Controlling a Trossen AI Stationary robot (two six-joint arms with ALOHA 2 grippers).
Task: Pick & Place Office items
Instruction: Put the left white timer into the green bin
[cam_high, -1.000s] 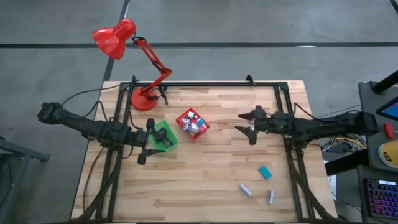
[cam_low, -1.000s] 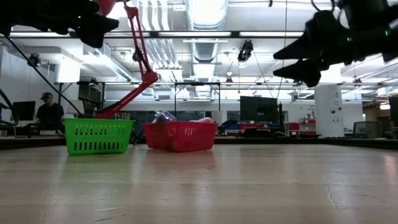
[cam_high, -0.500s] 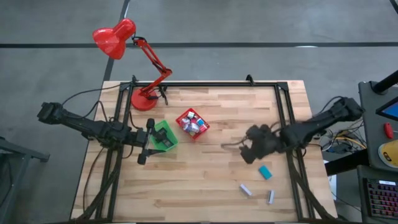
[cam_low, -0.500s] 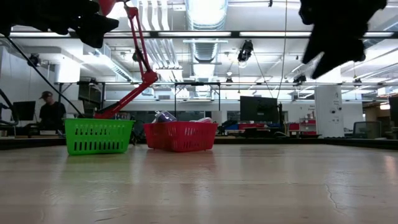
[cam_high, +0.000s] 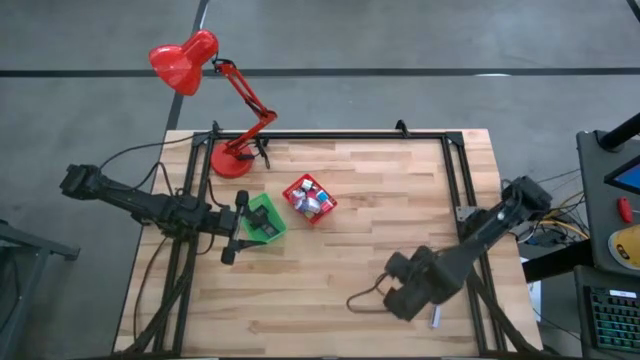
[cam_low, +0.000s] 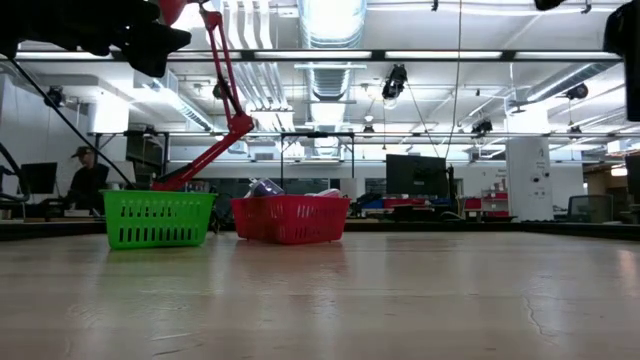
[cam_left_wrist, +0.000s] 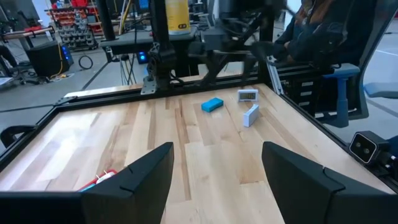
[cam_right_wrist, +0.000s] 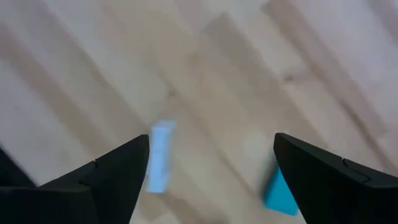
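Three office items lie loose on the wood near the table's near right corner: a teal block (cam_left_wrist: 212, 104), a white stick (cam_left_wrist: 250, 115) and a small white piece (cam_left_wrist: 247, 94). My right gripper (cam_high: 400, 295) hangs open above them, pointing down. Its wrist view shows the white stick (cam_right_wrist: 160, 157) and the teal block (cam_right_wrist: 280, 194) on the table below its spread fingers (cam_right_wrist: 211, 144). In the high view only one grey stick (cam_high: 435, 318) shows beside the arm. More items fill the red bin (cam_high: 309, 199). My left gripper (cam_high: 238, 232) waits open beside the green bin (cam_high: 265, 218).
A red desk lamp (cam_high: 215, 90) stands at the far left corner. Black frame rails (cam_high: 455, 180) run along the table's left, far and right sides. Bare wood lies between the bins and the loose items. A person (cam_low: 85, 175) sits in the room behind.
My right gripper has swung from the middle right of the table toward the near edge, tipping from about level to pointing down, and now hangs over the loose items. It has stayed open. The items have not moved.
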